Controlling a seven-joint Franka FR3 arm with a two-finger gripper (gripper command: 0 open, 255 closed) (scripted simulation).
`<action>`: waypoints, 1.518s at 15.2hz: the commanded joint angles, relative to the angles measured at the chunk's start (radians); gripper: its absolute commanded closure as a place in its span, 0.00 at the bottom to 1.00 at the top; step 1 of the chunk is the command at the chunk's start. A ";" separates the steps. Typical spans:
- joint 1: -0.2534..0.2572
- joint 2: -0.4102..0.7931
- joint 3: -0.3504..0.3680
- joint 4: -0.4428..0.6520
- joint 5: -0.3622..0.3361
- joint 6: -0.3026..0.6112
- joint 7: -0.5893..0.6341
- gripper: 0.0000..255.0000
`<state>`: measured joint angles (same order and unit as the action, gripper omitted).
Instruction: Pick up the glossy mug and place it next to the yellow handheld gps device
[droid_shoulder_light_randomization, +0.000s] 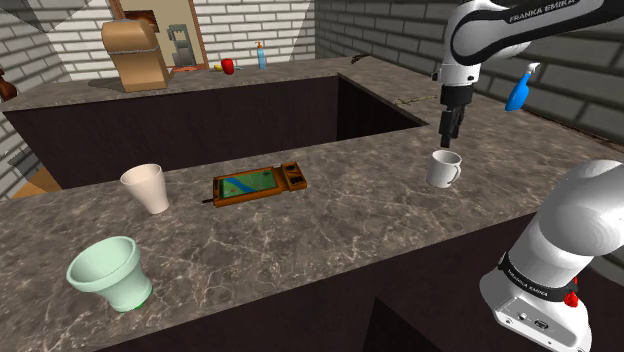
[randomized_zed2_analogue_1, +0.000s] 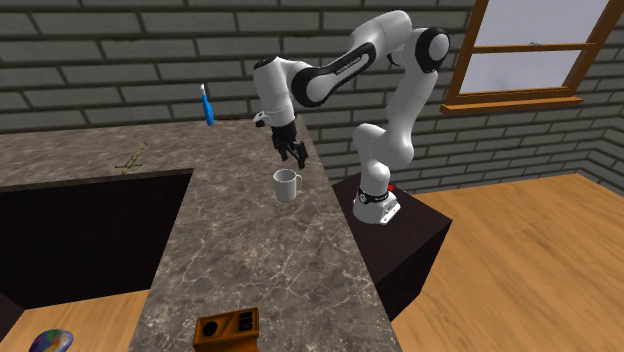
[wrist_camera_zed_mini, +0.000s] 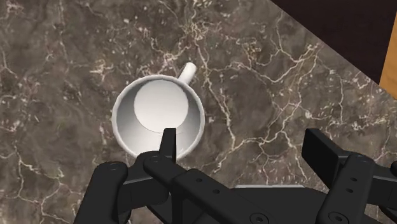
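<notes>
Plainly, the shoulder view takes in the handheld GPS device (droid_shoulder_light_randomization: 258, 186) whole. Its case is orange-brown and its screen green, and it lies flat on the dark marble countertop (droid_shoulder_light_randomization: 350, 230), well apart from the white mug (droid_shoulder_light_randomization: 443, 169), while the second exterior view cuts it off at the bottom edge. From the wrist, the mug stands upright with its handle on the side away from the gripper (wrist_camera_zed_mini: 243, 141), whose fingers are spread wide and hold nothing — one fingertip over the mug's rim, the other over bare counter.
</notes>
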<state>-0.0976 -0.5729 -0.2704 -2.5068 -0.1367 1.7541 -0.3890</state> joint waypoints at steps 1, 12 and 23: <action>-0.017 0.048 -0.041 -0.002 -0.027 0.055 -0.042 0.00; -0.050 0.270 -0.168 -0.004 -0.061 0.292 -0.167 0.00; -0.051 0.291 -0.176 -0.038 -0.062 0.347 -0.170 0.00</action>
<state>-0.1489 -0.2817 -0.4465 -2.5443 -0.1982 2.1006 -0.5587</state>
